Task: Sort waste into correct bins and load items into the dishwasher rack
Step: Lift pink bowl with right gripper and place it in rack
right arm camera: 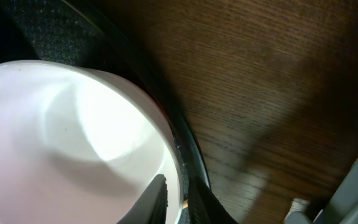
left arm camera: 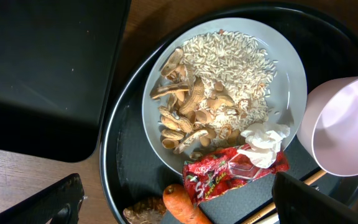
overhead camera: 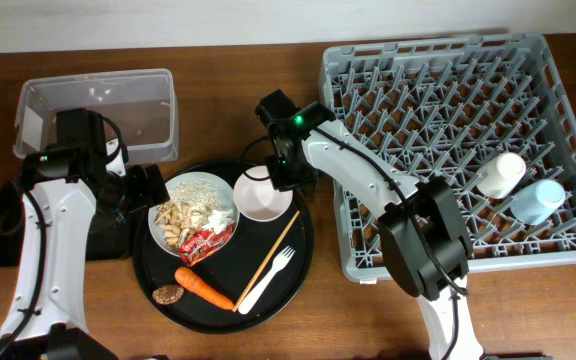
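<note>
The white plate (overhead camera: pixel 173 192) on the round black tray holds beige crumbs and shells (left arm camera: pixel 194 102), a red wrapper (left arm camera: pixel 232 171) and a crumpled white paper bit (left arm camera: pixel 263 138). The carrot (overhead camera: pixel 203 287) and brown disc (overhead camera: pixel 168 295) lie at the tray's front, with the fork (overhead camera: pixel 266 280) and wooden stick (overhead camera: pixel 270 248) to their right. My right gripper (right arm camera: pixel 179 199) is closing on the rim of the pinkish bowl (overhead camera: pixel 265 197), one finger inside and one outside. My left gripper (left arm camera: pixel 179 211) is open above the plate's left side.
The clear tub (overhead camera: pixel 98 110) stands at the back left. The shallow black tray (overhead camera: pixel 8 225) lies under my left arm. The grey rack (overhead camera: pixel 418 120) fills the right side and holds a white cup (overhead camera: pixel 501 175) and a light blue cup (overhead camera: pixel 538 200).
</note>
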You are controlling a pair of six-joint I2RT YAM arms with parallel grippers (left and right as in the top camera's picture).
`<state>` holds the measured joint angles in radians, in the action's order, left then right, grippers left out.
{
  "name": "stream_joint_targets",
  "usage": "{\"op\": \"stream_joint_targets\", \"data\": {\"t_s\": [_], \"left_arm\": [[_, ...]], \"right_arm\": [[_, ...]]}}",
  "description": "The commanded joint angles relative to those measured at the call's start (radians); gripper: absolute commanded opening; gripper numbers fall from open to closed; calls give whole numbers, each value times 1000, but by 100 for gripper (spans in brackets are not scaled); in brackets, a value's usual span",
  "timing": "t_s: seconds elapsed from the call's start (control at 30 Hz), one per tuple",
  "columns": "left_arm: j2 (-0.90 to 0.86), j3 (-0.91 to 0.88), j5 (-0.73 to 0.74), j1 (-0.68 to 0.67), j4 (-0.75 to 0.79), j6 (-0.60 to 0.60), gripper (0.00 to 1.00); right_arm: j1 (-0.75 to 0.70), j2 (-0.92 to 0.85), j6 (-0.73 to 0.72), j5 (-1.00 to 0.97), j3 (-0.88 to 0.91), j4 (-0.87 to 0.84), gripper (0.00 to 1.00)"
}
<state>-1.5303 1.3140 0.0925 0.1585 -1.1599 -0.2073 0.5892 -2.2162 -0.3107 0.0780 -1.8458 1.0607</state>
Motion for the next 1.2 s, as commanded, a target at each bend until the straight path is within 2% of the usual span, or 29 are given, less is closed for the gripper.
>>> {"op": "stream_joint_targets", "data": {"t_s": [0.0, 0.2, 0.33, 0.6, 0.73, 0.9, 1.0, 1.07, 1.17], "left_arm": [[-7, 9, 0, 2, -2, -16, 96], [-7, 9, 0, 2, -3, -16, 96], [-7, 9, 0, 2, -4, -16, 97], [-7, 9, 0, 2, -6, -16, 97], [-7, 9, 0, 2, -6, -16, 96], [-7, 9, 0, 2, -5, -16, 97], [-7, 9, 0, 2, -5, -16, 96], [-7, 9, 0, 2, -5, -16, 96], [-7, 9, 0, 2, -5, -16, 96]], "right_arm": [[7, -16, -6, -11, 11, -3, 15], [7, -16, -6, -11, 43, -12, 13], [7, -16, -13, -11, 53, -26, 4], [4, 2, -12, -48, -26, 41, 4], [2, 63, -13, -275, -206, 202, 4], [-3, 143, -13, -710, -443, 359, 4], [-20, 173, -15, -954, -471, 353, 4], [-51, 172, -77, -1106, -468, 352, 4], [-119, 155, -161, -1190, -457, 349, 4]]}}
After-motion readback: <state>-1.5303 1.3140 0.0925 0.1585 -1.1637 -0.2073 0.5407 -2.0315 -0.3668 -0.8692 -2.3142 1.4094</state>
